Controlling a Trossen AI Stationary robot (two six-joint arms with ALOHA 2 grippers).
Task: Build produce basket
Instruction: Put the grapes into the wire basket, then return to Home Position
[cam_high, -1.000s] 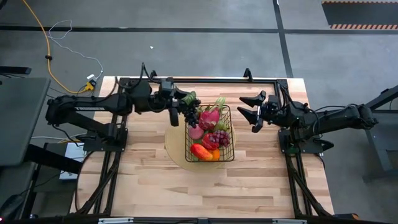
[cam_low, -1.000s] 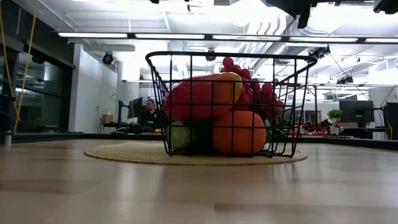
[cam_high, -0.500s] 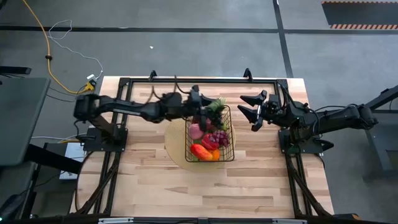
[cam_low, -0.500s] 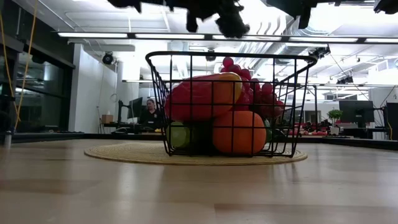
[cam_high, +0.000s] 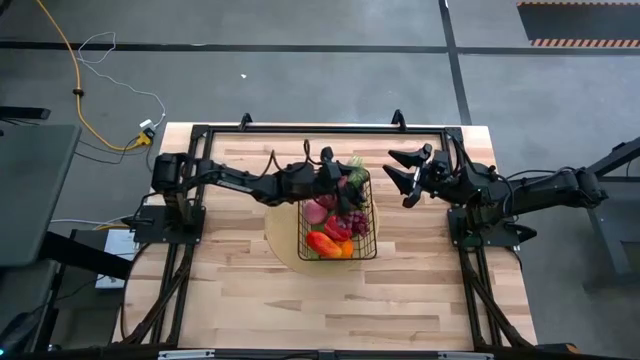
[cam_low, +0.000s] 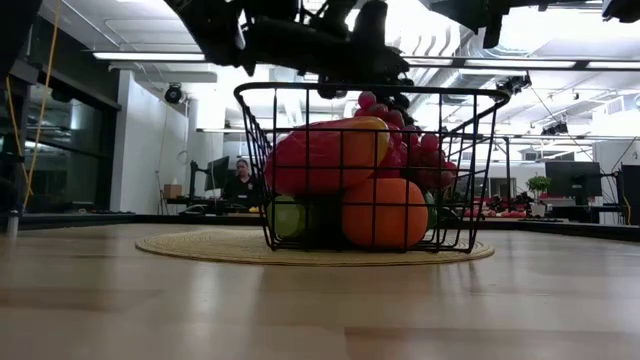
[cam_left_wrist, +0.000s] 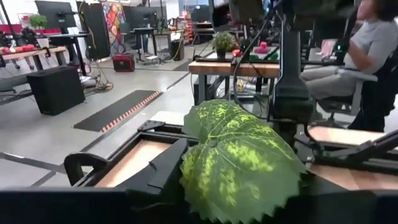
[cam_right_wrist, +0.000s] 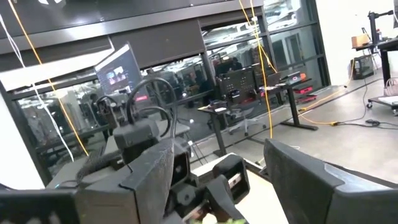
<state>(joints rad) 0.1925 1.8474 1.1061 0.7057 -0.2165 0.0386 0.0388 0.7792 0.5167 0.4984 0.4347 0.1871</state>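
Black left tool (cam_high: 338, 180) now out over the far left corner of the basket (cam_high: 373, 212), down from higher up a second ago, with a green leaf (cam_left_wrist: 239, 163) right at its tip. Gripped or let go, cannot tell. Probably the drop-in step.

Basket mid-table on a round mat (cam_high: 280, 238), already heaped with produce (cam_high: 335, 228). Right tool (cam_high: 402, 178) open, empty, parked just right of it.

No readable writing anywhere.
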